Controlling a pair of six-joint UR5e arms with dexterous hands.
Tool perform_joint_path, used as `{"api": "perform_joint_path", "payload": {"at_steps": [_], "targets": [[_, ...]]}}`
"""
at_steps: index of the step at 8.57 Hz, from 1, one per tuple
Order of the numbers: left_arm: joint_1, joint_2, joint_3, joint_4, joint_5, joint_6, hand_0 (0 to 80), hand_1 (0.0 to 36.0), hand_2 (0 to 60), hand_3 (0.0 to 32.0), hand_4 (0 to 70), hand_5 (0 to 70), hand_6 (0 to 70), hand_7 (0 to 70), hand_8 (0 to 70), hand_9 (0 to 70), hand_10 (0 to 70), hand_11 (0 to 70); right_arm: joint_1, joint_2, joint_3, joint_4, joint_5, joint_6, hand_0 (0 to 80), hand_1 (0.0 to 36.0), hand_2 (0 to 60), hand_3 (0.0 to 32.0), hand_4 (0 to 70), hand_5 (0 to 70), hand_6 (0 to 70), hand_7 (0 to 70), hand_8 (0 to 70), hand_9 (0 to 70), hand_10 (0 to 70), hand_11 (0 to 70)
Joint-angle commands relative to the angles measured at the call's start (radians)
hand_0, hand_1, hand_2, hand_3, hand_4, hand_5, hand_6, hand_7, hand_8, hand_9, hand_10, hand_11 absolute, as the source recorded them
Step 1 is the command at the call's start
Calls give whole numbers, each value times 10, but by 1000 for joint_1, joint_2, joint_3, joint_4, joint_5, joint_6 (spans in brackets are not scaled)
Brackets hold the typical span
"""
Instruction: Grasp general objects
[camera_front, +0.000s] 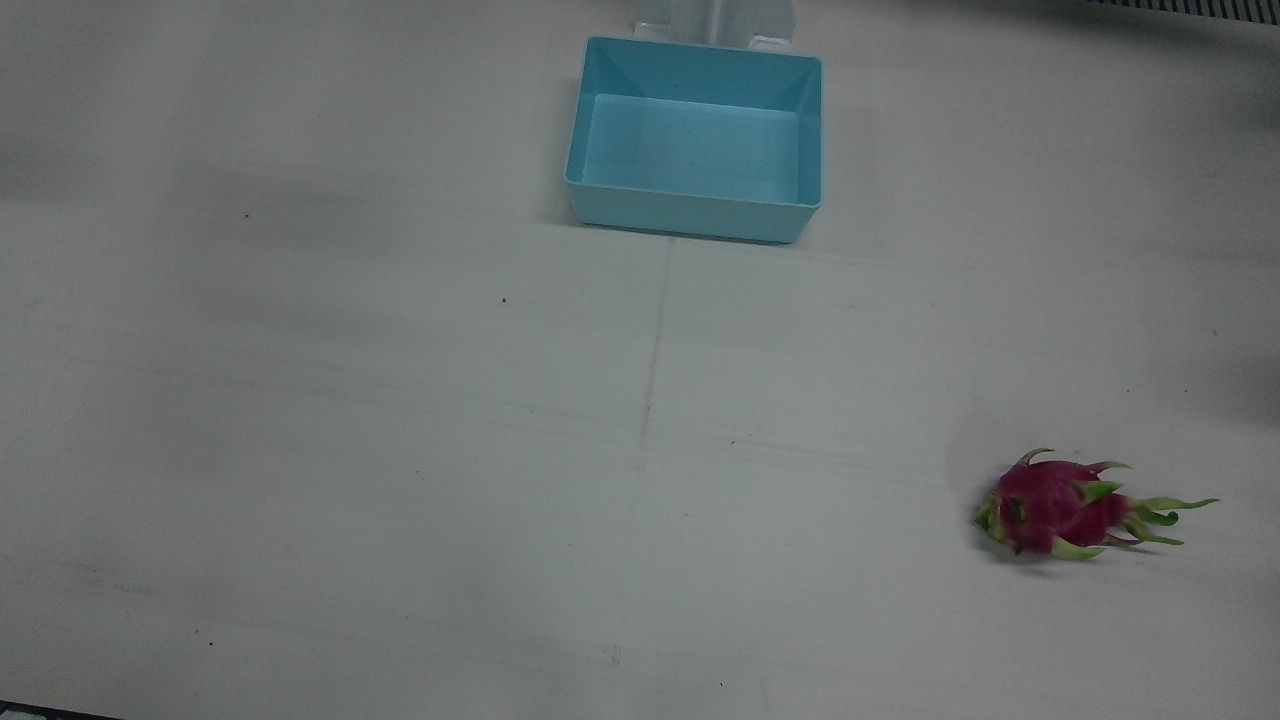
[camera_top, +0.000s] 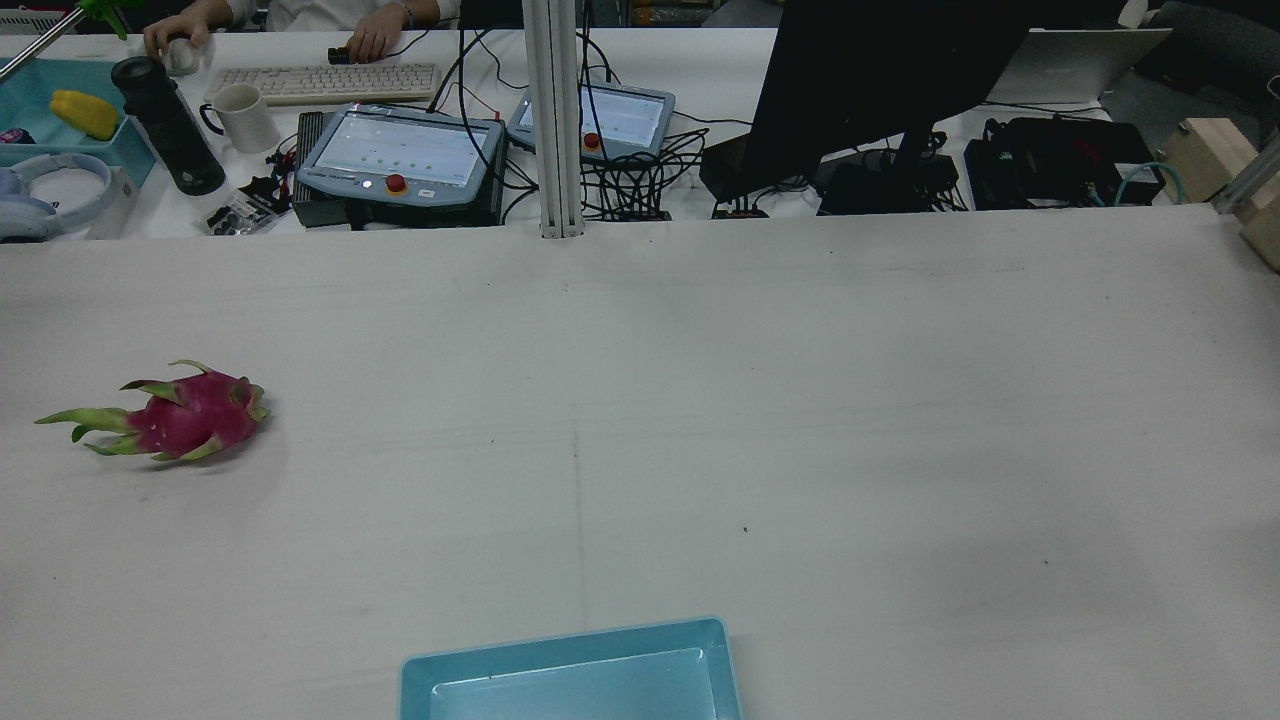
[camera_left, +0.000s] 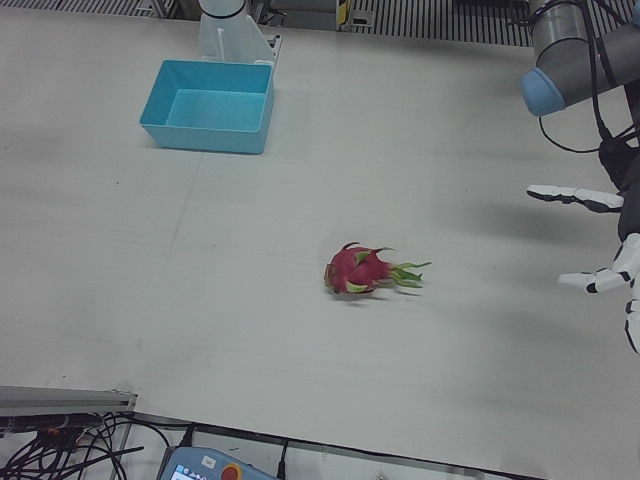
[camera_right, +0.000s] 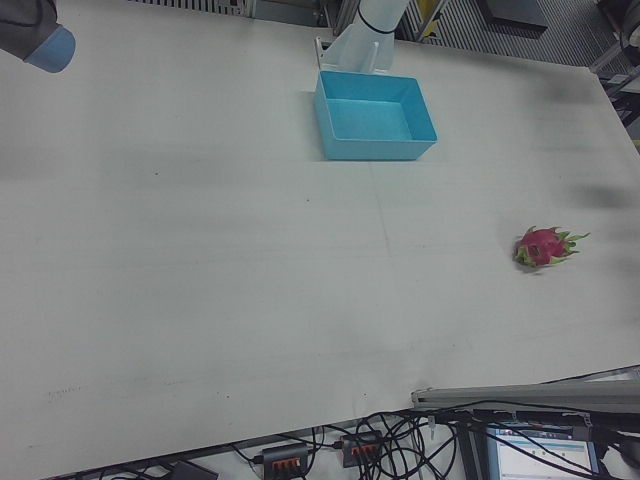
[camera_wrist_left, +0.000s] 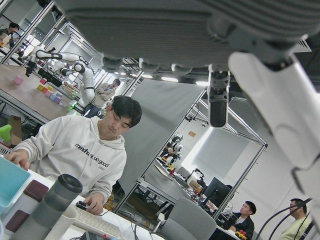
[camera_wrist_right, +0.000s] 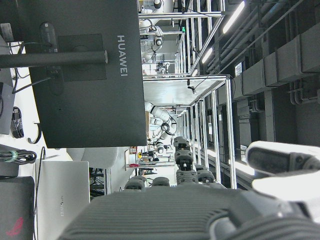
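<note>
White tabletop (camera_left: 250, 330) carries an empty light-blue plastic bin (camera_left: 205, 142) at far left, then a magenta, green-scaled dragon fruit (camera_left: 362, 271) lying ungrasped. Well right of it the left hand (camera_left: 612, 240) hovers, fingers (camera_left: 563, 193) spread and empty; the right hand is open and empty too, so grasping is all ahead

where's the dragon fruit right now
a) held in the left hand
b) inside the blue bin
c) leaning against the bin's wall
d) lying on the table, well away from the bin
d: the dragon fruit lies alone on the table, far from the empty blue bin, and the left hand is open off to the side, not touching it.
</note>
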Motion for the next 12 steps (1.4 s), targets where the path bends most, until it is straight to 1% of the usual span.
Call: {"api": "perform_joint_path", "payload": {"at_steps": [1,3,4,5,6,7,8,9,10,11,12], "targets": [[-7,24,-103,139,46,185,628,273,65,154,5,0,0,20,0,0,10,47,0,0,0,0,0,0,0,0,0,0,0,0,0,0,0,0,0,0],[-7,35,-107,248,51,326,645,283,59,174,1,0,0,25,0,0,13,53,1,0,0,0,0,0,0,0,0,0,0,0,0,0,0,0,0,0],[-7,35,-112,287,54,346,668,290,59,188,0,0,0,25,0,0,9,47,0,0,1,0,0,0,0,0,0,0,0,0,0,0,0,0,0,0],[2,47,-120,304,62,349,683,292,46,194,0,0,0,24,0,0,6,44,0,0,0,0,0,0,0,0,0,0,0,0,0,0,0,0,0,0],[37,58,-120,348,59,377,694,295,49,194,0,0,0,25,0,0,5,43,0,0,0,0,0,0,0,0,0,0,0,0,0,0,0,0,0,0],[88,58,-121,388,54,430,718,301,48,188,0,0,0,29,0,0,12,52,0,0,0,0,0,0,0,0,0,0,0,0,0,0,0,0,0,0],[122,58,-121,389,40,435,724,301,46,176,2,0,0,34,0,0,14,56,0,0,0,0,0,0,0,0,0,0,0,0,0,0,0,0,0,0],[143,58,-121,360,7,437,670,296,74,162,0,0,0,31,0,0,18,61,0,0,0,0,0,0,0,0,0,0,0,0,0,0,0,0,0,0],[168,57,-121,324,-62,437,642,289,82,156,1,0,0,28,0,0,20,63,0,0,0,0,0,0,0,0,0,0,0,0,0,0,0,0,0,0],[227,44,-118,310,-148,438,638,287,85,152,2,0,0,31,0,0,21,64,0,0,0,0,0,0,0,0,0,0,0,0,0,0,0,0,0,0],[325,28,-121,326,-253,443,650,292,86,162,1,0,0,35,0,0,20,63,0,0,0,0,0,0,0,0,0,0,0,0,0,0,0,0,0,0]]}}
